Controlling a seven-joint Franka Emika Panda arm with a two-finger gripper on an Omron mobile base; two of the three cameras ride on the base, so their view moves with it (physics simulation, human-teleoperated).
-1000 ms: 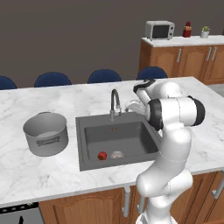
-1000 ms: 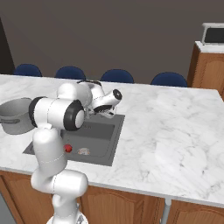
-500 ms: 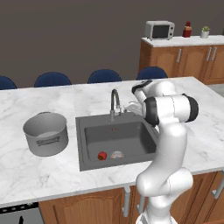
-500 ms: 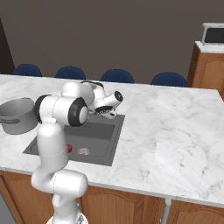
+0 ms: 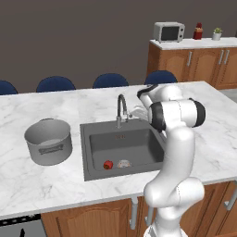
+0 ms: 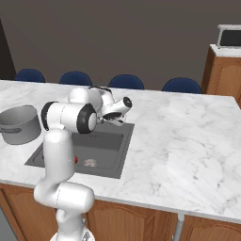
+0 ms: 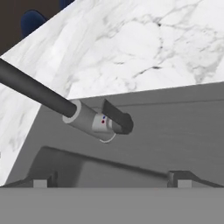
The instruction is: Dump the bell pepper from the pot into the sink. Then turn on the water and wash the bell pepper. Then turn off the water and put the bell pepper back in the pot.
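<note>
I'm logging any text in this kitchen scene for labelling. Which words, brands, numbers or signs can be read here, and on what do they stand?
No readable text.
Faucet: a red dot and a blue dot on its base in the hand view, marks and not letters.
Sink: a faint reddish mark on the back wall, too small to read.
Microwave: any panel markings are too small to read.
Pot: no label.

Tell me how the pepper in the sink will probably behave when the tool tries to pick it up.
The pepper looks small, round and smooth, so it may roll across the flat sink floor if only nudged. It probably weighs little, being far smaller than the pot. Its glossy skin could slip between narrow fingers, so a centred grip seems wise.
</note>
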